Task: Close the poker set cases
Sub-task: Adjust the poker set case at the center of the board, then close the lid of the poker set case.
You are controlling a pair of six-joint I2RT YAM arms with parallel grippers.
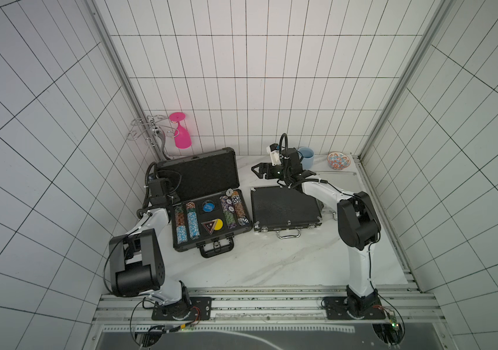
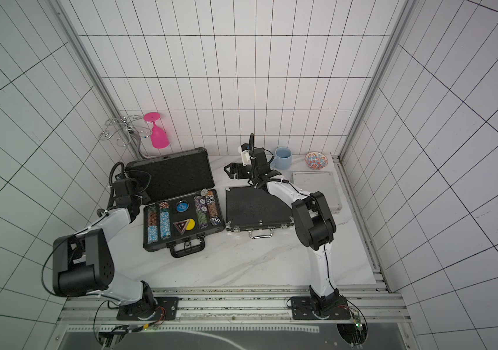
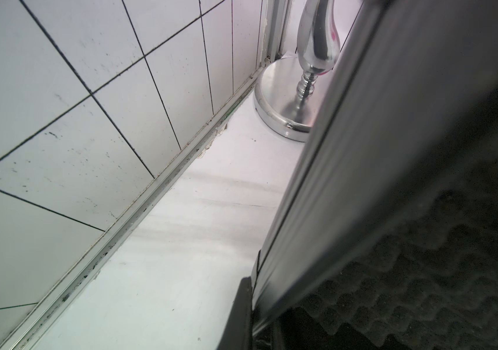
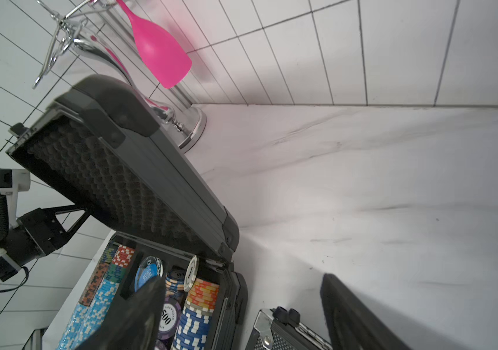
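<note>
On table (image 2: 241, 263), three cases, dark-grey (image 2: 169, 178) open, black (image 2: 254, 209), silver (image 2: 317, 188) shut, left claw (image 4: 85, 212) closed, right claw (image 1: 254, 171) parted

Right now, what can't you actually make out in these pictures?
Left fingers: tips hidden beneath the large case's lid in the right wrist view; contact unclear.
Small silver case: partly behind the right arm in both top views; latches unseen.
Black case latches: too small in both top views.
Blue disc lettering: too small in top views.
</note>
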